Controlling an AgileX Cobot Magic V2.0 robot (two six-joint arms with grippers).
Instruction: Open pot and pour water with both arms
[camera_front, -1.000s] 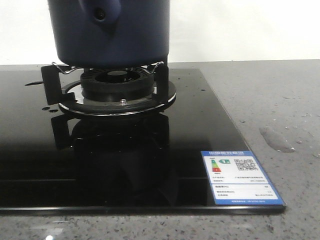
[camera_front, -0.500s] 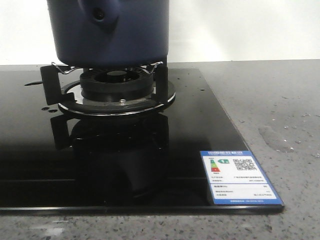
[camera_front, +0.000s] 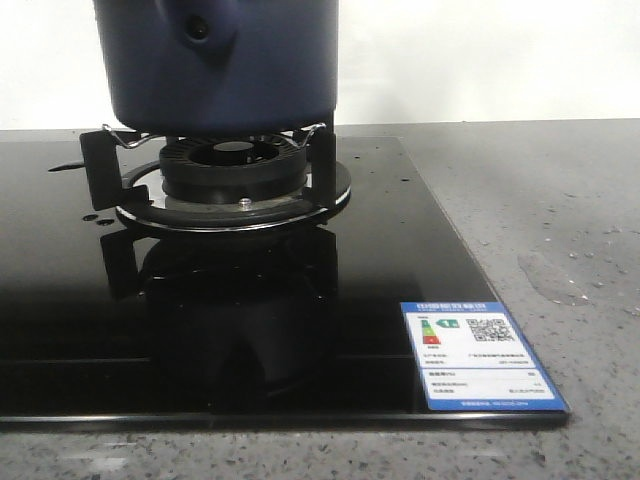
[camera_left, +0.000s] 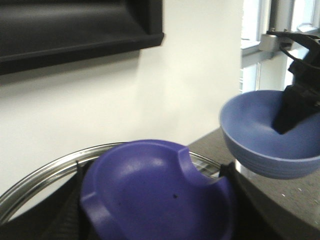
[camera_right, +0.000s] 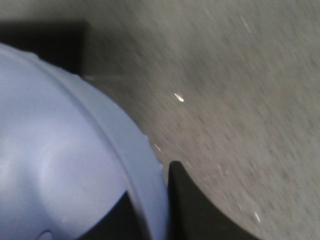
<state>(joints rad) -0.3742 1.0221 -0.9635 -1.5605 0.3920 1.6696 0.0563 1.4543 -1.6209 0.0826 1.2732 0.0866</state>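
Observation:
The dark navy pot (camera_front: 220, 60) stands on the gas burner (camera_front: 235, 170), its handle stub (camera_front: 203, 30) facing me and its top cut off by the frame. No gripper shows in the front view. My left gripper (camera_left: 153, 176) is shut on the purple-blue knob (camera_left: 150, 200) of a glass lid with a steel rim (camera_left: 45, 172); whether the lid rests on the pot is hidden. My right gripper (camera_right: 150, 200) is shut on the rim of a lighter blue bowl (camera_right: 60, 150). In the left wrist view that bowl (camera_left: 260, 135) hangs above the counter.
The burner sits on a black glass hob (camera_front: 300, 320) with a blue-and-white label (camera_front: 483, 352) at its front right corner. Grey speckled counter lies to the right, with a water puddle (camera_front: 550, 275) on it. A white wall stands behind.

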